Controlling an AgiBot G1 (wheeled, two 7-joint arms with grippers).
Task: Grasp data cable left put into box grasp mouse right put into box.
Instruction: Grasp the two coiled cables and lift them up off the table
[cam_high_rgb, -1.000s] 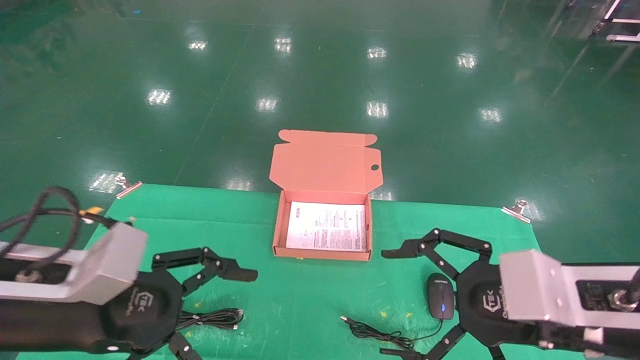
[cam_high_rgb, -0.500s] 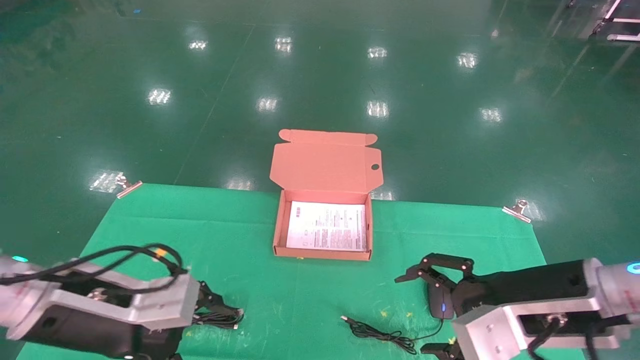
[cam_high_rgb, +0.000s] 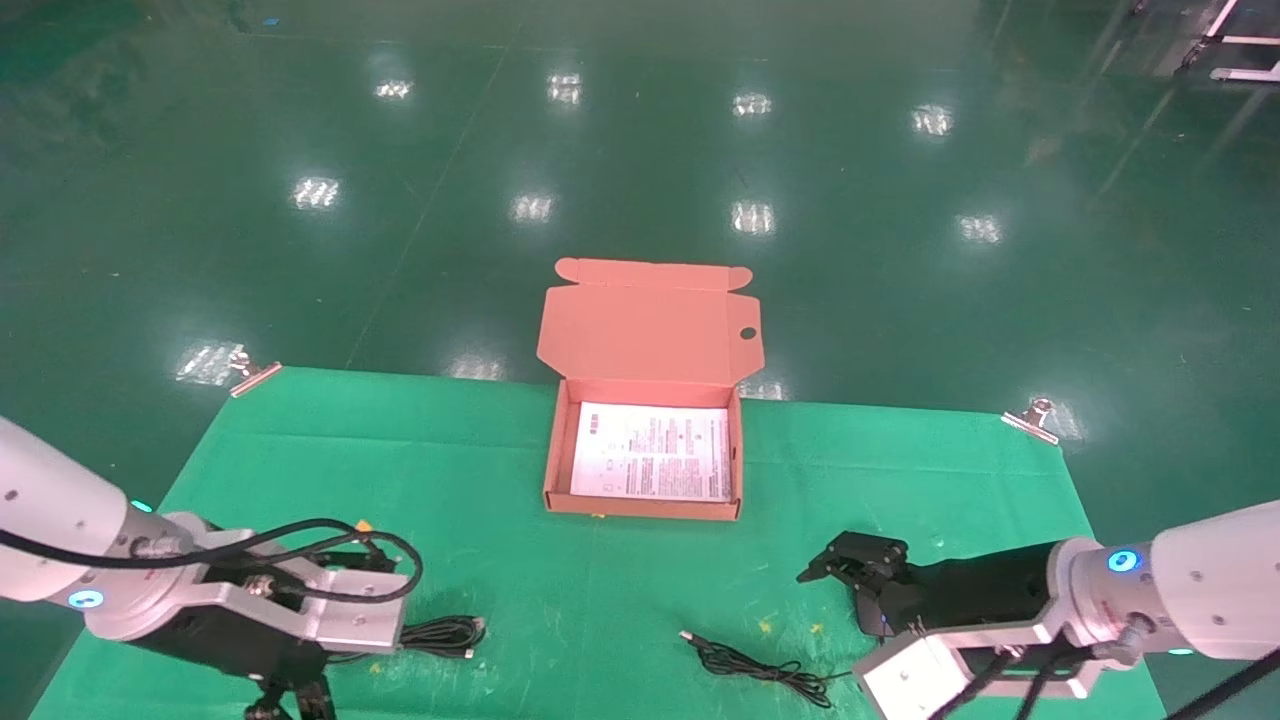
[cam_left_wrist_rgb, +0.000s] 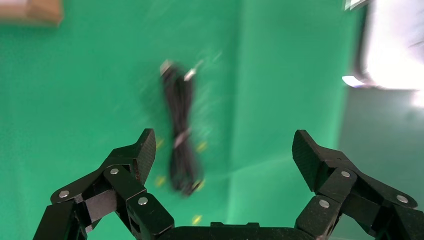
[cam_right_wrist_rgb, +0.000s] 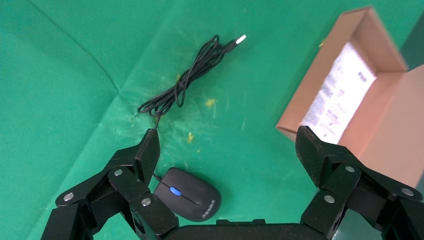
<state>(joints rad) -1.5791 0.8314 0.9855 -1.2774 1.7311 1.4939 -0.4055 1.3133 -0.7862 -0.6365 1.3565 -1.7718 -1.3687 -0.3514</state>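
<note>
Head view: box (cam_high_rgb: 645, 505) open at far centre of table (cam_high_rgb: 600, 580), holding only the white sheet (cam_high_rgb: 652, 465). Left wrist view: left hand (cam_left_wrist_rgb: 222, 155) released, fingers wide, above data cable (cam_left_wrist_rgb: 181, 135) lying flat on table. Right wrist view: right hand (cam_right_wrist_rgb: 227, 152) released, spread above mouse (cam_right_wrist_rgb: 189, 194); mouse cord (cam_right_wrist_rgb: 187, 80) bunched just beside, near box.

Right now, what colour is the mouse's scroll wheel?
Blue, on a black mouse; the right wrist view shows it best.
</note>
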